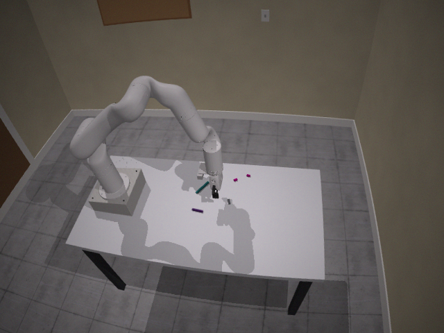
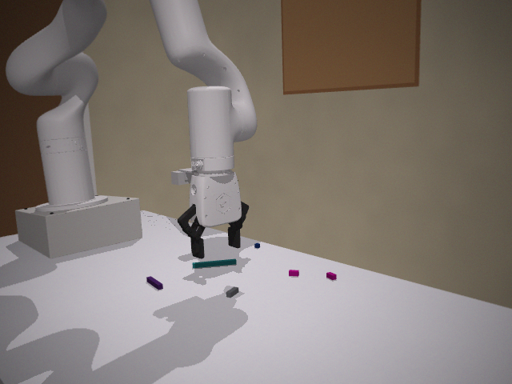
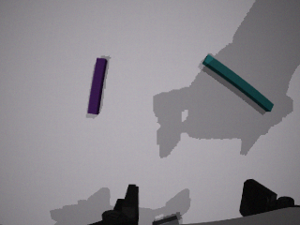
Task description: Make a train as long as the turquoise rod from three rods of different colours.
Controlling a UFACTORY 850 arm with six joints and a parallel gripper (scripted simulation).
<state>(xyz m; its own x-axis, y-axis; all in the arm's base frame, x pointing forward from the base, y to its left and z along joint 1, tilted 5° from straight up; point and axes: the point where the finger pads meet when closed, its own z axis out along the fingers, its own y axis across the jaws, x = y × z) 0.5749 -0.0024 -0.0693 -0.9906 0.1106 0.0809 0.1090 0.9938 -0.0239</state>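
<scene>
My gripper [image 1: 215,194] [image 2: 216,250] [image 3: 192,201] is open and empty, above the table. The turquoise rod [image 1: 202,187] [image 2: 214,263] [image 3: 238,83] lies flat near it. The purple rod [image 1: 197,210] [image 2: 154,282] [image 3: 97,86] lies apart from it. The grey rod [image 1: 228,201] [image 2: 232,292] [image 3: 167,220] lies in the arm's shadow, cut by the lower edge of the wrist view. Two magenta rods [image 1: 235,180] [image 1: 248,175] [image 2: 294,273] [image 2: 331,275] lie apart from each other. A blue rod [image 2: 257,245] lies behind the gripper in the exterior view and is hidden in the top view. No rods touch.
The arm's base block [image 1: 114,206] [image 2: 97,231] stands at one end of the white table [image 1: 286,222] [image 2: 351,330]. The blue rod and the magenta rods are nearer the table's back edge than the purple and grey rods. The arm's shadows fall across the table.
</scene>
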